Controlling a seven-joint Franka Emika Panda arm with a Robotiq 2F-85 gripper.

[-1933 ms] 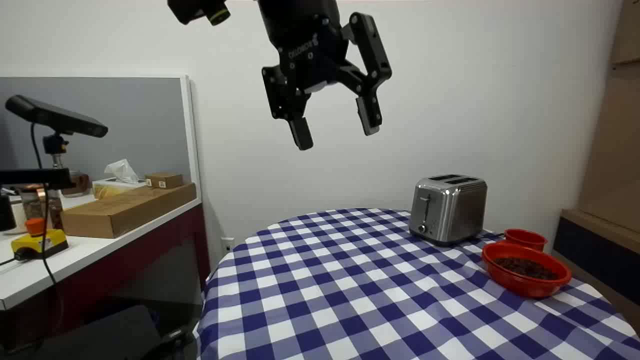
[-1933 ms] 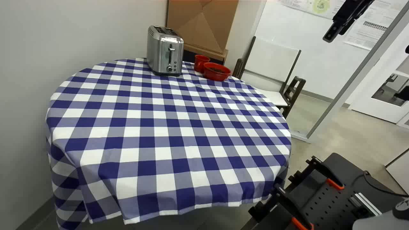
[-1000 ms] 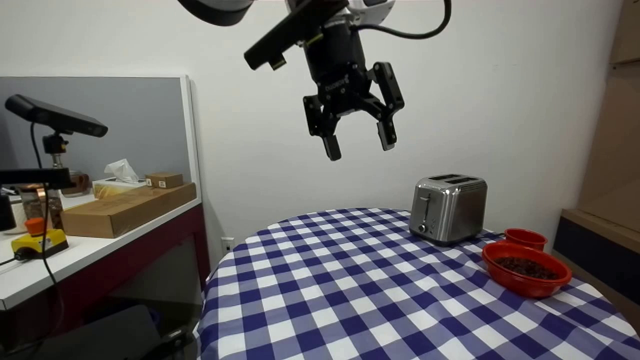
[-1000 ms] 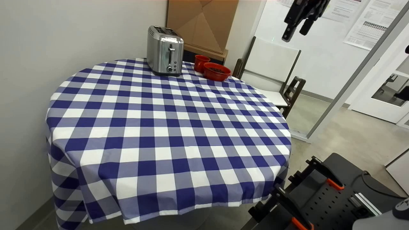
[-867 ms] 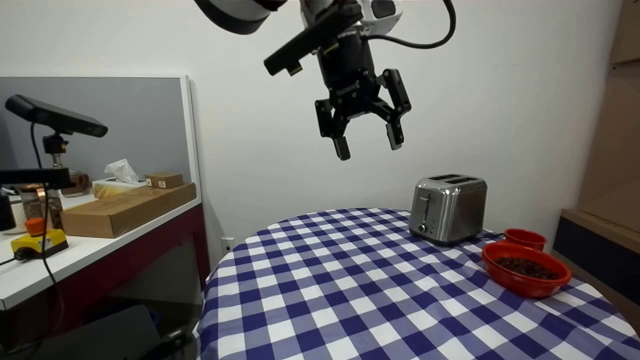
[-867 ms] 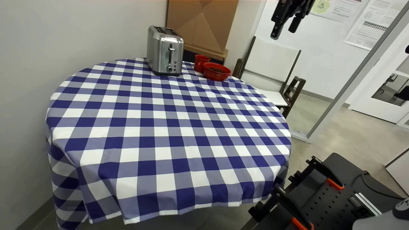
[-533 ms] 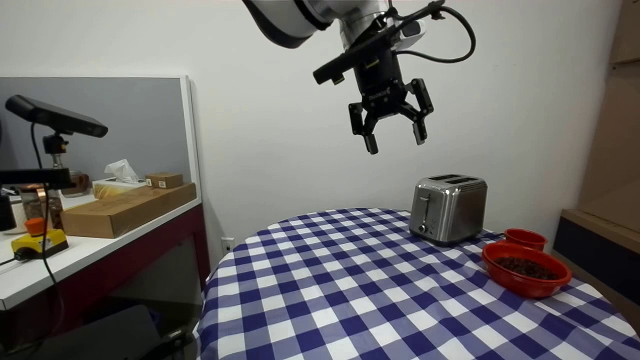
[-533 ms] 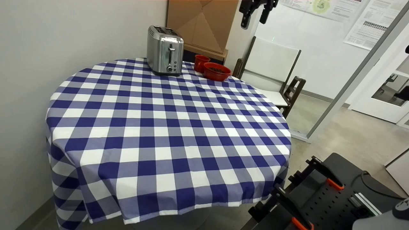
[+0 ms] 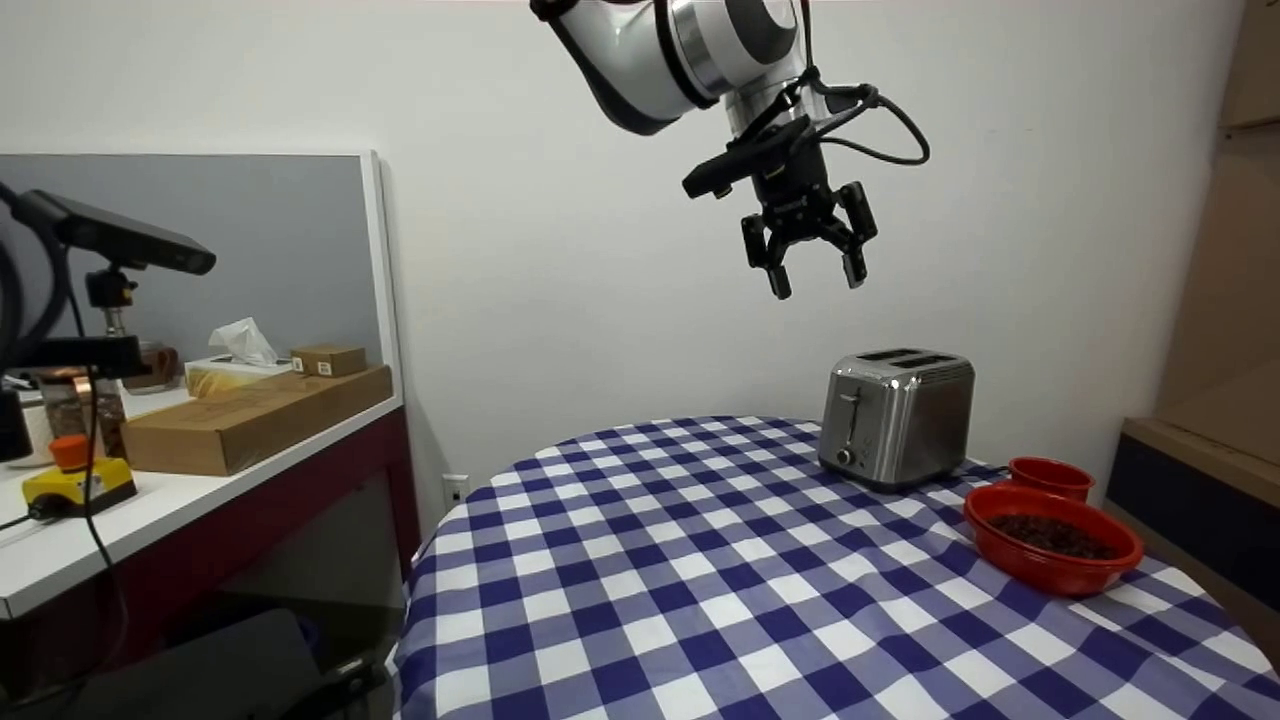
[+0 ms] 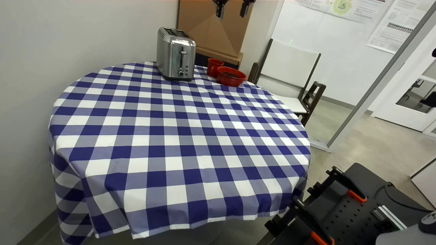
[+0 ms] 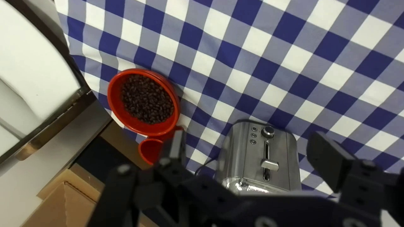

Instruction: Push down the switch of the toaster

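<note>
The shiny silver toaster (image 9: 912, 425) stands upright on the checkered table in both exterior views (image 10: 172, 56). In the wrist view the toaster (image 11: 233, 151) lies between my fingers, with its narrow control end facing the camera. Its switch lever (image 11: 270, 164) sits near the top of its slot, above a round knob (image 11: 267, 131) and small buttons. My gripper (image 9: 818, 284) is open and empty, held in the air well above the toaster, touching nothing. In an exterior view only its fingertips (image 10: 219, 14) show at the top edge. The toaster's top is partly hidden by the gripper in the wrist view.
A red bowl (image 9: 982, 540) with dark beans and a red cup (image 10: 212, 67) stand beside the toaster. A wall is behind the table. A cardboard panel (image 10: 211, 27) and a chair (image 10: 286, 64) stand past the table's edge. A dark cord (image 11: 205, 164) lies by the toaster.
My arm has moved steadily toward the toaster: rightward and away in an exterior view, leftward and up in an exterior view. The gripper stays open. The toaster and bowl have not moved.
</note>
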